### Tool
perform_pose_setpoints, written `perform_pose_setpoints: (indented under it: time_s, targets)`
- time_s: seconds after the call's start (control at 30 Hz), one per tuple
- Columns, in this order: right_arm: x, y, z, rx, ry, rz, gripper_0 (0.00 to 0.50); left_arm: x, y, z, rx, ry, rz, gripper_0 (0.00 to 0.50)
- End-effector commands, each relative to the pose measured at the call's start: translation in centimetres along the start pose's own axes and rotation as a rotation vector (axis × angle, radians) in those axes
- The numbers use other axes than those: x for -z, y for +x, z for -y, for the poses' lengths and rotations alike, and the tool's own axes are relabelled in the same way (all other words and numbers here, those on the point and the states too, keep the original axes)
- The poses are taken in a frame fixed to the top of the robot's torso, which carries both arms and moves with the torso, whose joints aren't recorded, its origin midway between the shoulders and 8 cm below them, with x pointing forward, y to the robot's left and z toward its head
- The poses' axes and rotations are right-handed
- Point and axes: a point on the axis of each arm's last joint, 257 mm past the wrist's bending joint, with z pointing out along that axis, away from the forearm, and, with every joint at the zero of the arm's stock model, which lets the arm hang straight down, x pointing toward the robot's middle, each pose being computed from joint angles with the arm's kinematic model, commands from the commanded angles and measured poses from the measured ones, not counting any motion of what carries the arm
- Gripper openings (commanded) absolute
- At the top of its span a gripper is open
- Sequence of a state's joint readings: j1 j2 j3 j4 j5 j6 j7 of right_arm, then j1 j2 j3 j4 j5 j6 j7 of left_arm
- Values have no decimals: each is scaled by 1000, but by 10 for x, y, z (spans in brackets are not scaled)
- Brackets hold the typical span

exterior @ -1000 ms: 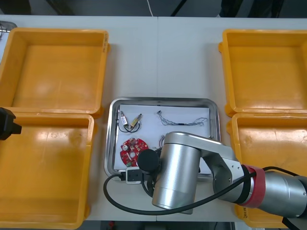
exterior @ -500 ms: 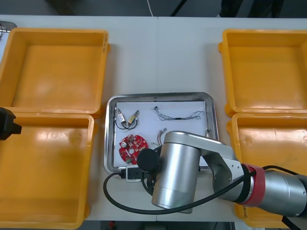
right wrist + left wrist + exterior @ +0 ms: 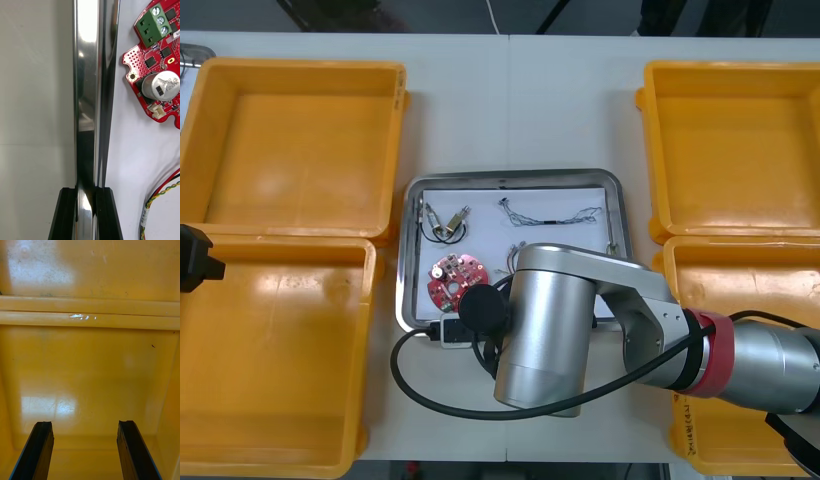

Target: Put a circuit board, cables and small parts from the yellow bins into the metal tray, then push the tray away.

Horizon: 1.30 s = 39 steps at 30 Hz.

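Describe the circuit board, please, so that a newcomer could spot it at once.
Find the tray between the bins, its near rim clamped by the right gripper; the left gripper hangs open over a left bin. The board lies in the tray's near-left corner. It alone is round and red, beside thin cables.

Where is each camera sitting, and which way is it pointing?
Front: above the arms, facing steeply down at the table, bins and tray; the right arm covers the tray's near edge.
Right wrist: on the right arm, looking along the tray's rim, which the right tool clamps; the board lies inside.
Left wrist: on the left arm, looking into a left bin; the left tool is open.
Shared: front and right wrist both show tray and board.
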State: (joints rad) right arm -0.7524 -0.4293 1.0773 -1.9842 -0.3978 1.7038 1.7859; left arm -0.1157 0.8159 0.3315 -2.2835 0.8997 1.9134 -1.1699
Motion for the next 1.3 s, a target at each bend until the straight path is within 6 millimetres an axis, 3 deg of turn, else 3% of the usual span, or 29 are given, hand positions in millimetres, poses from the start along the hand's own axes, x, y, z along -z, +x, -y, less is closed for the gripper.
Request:
perform_pose_setpoints:
  time_s: [0.03, 0.7, 1.3]
  targets:
    - [0, 4, 24, -22, 36, -29, 0, 13, -2, -18, -96, -62, 18, 500]
    - [2, -3, 94, -46, 126, -75, 0, 13, -2, -18, -96, -62, 18, 500]
    - [3, -17, 138, -65, 166, -73, 0, 13, -2, -18, -96, -62, 18, 500]
